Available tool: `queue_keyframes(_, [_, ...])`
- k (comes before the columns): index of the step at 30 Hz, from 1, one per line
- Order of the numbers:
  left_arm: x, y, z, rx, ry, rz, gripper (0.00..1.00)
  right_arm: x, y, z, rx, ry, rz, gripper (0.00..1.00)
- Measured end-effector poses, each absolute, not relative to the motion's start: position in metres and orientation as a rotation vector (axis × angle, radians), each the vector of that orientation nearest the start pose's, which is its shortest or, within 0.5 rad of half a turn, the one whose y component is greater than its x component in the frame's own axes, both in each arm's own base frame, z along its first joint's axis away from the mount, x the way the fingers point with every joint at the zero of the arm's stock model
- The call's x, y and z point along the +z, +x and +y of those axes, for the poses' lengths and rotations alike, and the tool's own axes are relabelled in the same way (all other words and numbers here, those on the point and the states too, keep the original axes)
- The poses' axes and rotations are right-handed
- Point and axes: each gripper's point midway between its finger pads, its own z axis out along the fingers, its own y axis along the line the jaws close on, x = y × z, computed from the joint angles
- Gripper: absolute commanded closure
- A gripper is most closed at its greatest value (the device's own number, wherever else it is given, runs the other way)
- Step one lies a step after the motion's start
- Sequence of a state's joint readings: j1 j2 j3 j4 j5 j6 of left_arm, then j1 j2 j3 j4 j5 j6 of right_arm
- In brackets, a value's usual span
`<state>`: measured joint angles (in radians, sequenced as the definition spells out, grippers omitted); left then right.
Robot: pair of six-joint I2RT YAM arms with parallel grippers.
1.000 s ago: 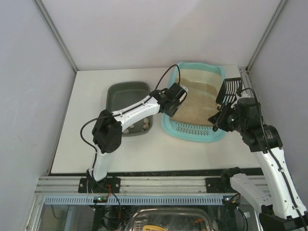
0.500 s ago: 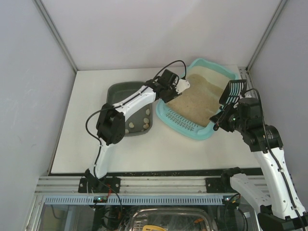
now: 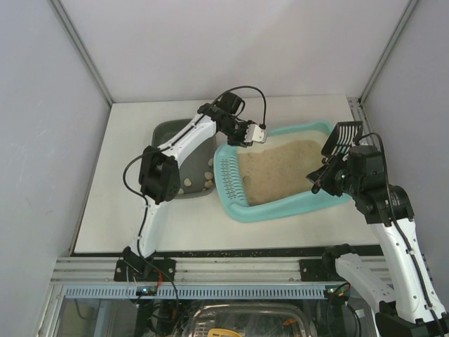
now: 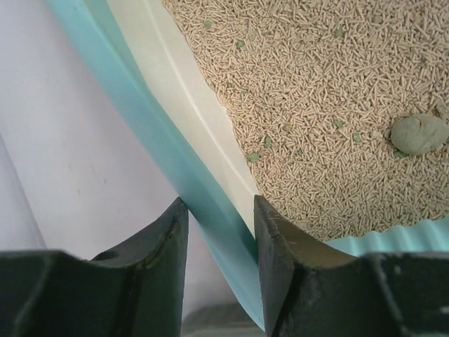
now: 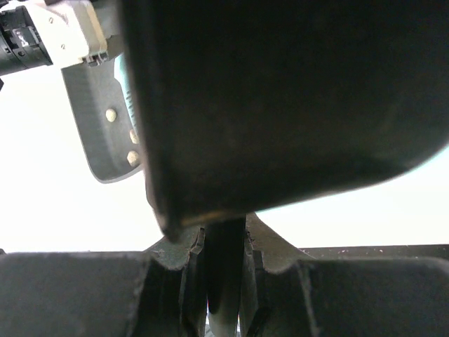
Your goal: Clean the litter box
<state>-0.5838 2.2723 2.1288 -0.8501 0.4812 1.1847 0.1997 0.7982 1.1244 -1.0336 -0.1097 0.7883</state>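
The light-turquoise litter box [image 3: 280, 209] lies slantwise at table centre, beige litter inside, its slotted end [image 3: 228, 172] toward the left. My left gripper [image 3: 257, 134] is shut on its far rim; in the left wrist view the jaws [image 4: 221, 225] straddle the turquoise rim [image 4: 140, 91], with litter [image 4: 316, 105] and a grey-green clump [image 4: 419, 133] beyond. My right gripper [image 3: 324, 175], by the box's right end, is shut on the handle of a black slotted scoop [image 3: 342, 137]. In the right wrist view the scoop's dark back [image 5: 280, 91] hides most of the scene above the gripper [image 5: 224, 246].
A dark grey tray [image 3: 172, 133] with several pale lumps [image 3: 208, 175] sits left of the box, touching its slotted end. The right wrist view shows it too [image 5: 105, 140]. Grey enclosure walls stand on three sides, and the rail runs along the near edge.
My left gripper has swung back with the rim, turning the litter box so its slotted end faces the grey tray. The right arm and scoop have barely moved.
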Motion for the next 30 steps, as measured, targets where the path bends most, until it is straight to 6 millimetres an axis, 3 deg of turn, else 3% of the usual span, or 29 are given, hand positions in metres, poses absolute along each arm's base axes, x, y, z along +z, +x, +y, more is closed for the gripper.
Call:
queue_keyframes(5, [0.124, 0.423, -0.365, -0.474, 2.104, 1.211, 1.0, 0.248, 0.199, 0.09, 0.626, 0.641, 2.287, 1.0])
queue_keyframes(11, [0.124, 0.416, -0.379, -0.502, 2.126, 1.121, 1.0, 0.232, 0.196, 0.098, 0.66, 0.633, 2.354, 1.0])
queue_keyframes(17, [0.126, 0.429, -0.402, -0.511, 2.026, 1.133, 1.0, 0.203, 0.19, 0.117, 0.764, 0.604, 2.475, 1.0])
queue_keyframes(22, [0.131, 0.456, -0.431, -0.486, 1.907, 1.106, 1.0, 0.189, 0.187, 0.125, 0.852, 0.615, 2.485, 1.0])
queue_keyframes(23, [0.132, 0.46, -0.434, -0.48, 1.888, 1.102, 0.96, 0.187, 0.187, 0.126, 0.87, 0.63, 2.48, 1.0])
queue_keyframes(25, [0.135, 0.464, -0.438, -0.48, 1.853, 1.111, 0.73, 0.183, 0.19, 0.13, 0.93, 0.67, 2.467, 1.0])
queue_keyframes(26, [0.136, 0.465, -0.439, -0.485, 1.843, 1.119, 0.54, 0.18, 0.191, 0.132, 0.963, 0.694, 2.462, 1.0])
queue_keyframes(27, [0.135, 0.465, -0.439, -0.492, 1.831, 1.133, 0.17, 0.177, 0.193, 0.135, 1.011, 0.733, 2.461, 1.0])
queue_keyframes(28, [0.135, 0.466, -0.439, -0.491, 1.818, 1.137, 0.02, 0.175, 0.195, 0.138, 1.045, 0.768, 2.464, 1.0])
queue_keyframes(30, [0.139, 0.467, -0.439, -0.486, 1.779, 1.136, 0.0, 0.174, 0.2, 0.144, 1.131, 0.85, 2.469, 1.0])
